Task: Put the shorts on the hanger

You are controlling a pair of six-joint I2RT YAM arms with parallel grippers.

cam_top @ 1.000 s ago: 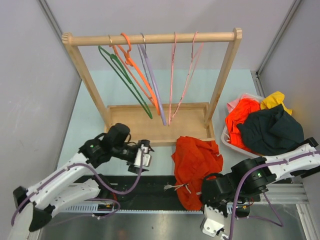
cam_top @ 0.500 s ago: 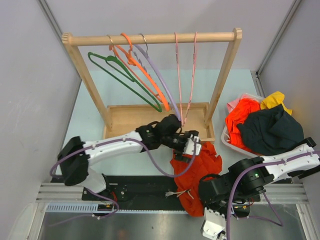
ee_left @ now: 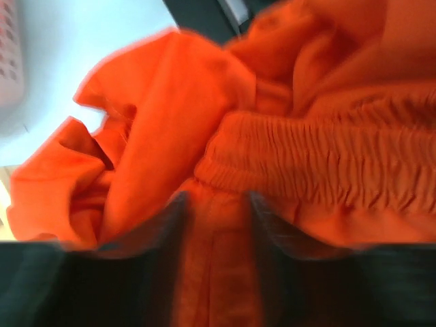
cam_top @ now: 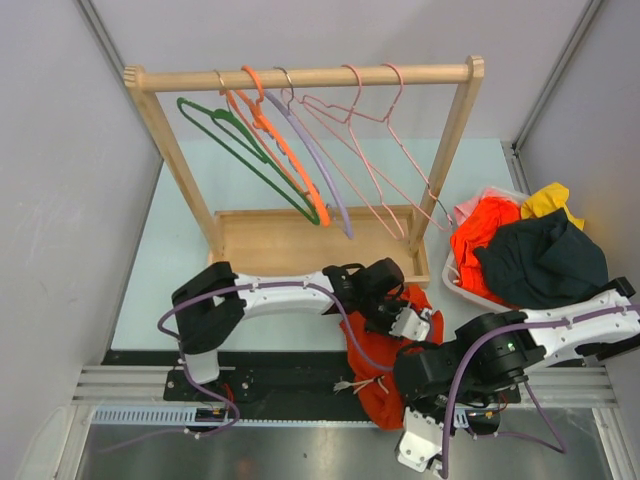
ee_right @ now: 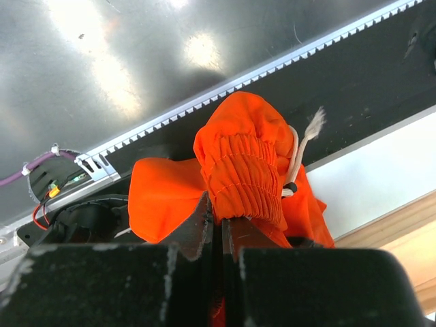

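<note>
Where the table meets its dark front strip, the shorts lie crumpled just before the wooden rack. The right gripper is clamped on their elastic waistband, arm folded low. The left gripper, arm stretched rightward, straddles a fold, fingers apart; whether it pinches, cannot tell. The hanger hangs on its rail

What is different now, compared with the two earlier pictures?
The left gripper reached rightward onto the shorts; its fingers straddle a fold, grip unclear. The pink hangers swung out to the right. Unchanged: right gripper shut on the waistband, clothes pile.
</note>
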